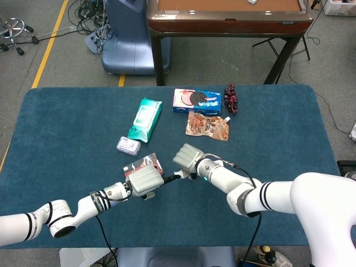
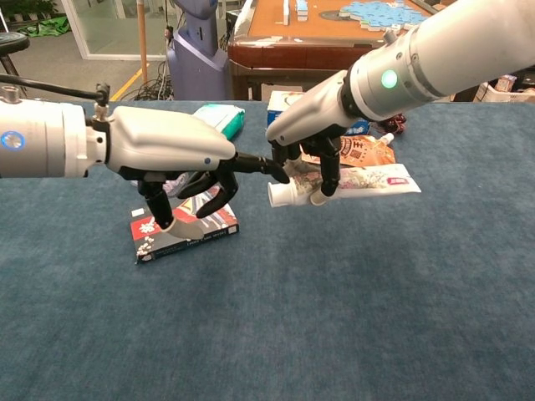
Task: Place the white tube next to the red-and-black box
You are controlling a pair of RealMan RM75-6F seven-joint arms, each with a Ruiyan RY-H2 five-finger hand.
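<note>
Chest view gives us the low side angle: our left hand (image 2: 180,159) reaches across above the red-and-black box (image 2: 185,225), its dark fingers (image 2: 219,185) apart and grasping nothing, one stretched out so that its tip meets the capped end of the white tube (image 2: 347,181). Whether it truly touches the cap we cannot tell. From overhead in the head view, that same left hand (image 1: 146,180) covers most of the box (image 1: 143,165), which the chest camera shows nearly whole, flat on the blue tabletop (image 2: 334,317).

Our right hand (image 2: 313,134) comes down from the upper right, palm downward, its fingers wrapped over the tube near the cap and grasping it. The chest view shows the tube lying roughly level above the cloth, its flat crimped tail pointing right; in the head view the right hand (image 1: 188,157) hides nearly all of it. The tube sits just right of the box, apart from it.

Both arms wear smooth white shells with black bands. The tabletop has a soft carpet-like nap. The box is a thin glossy rectangle. Further back lie a green soft pack (image 1: 145,118), a small pale packet (image 1: 128,146), a blue biscuit box (image 1: 196,100) and a crinkled brown pouch (image 1: 207,125).
</note>
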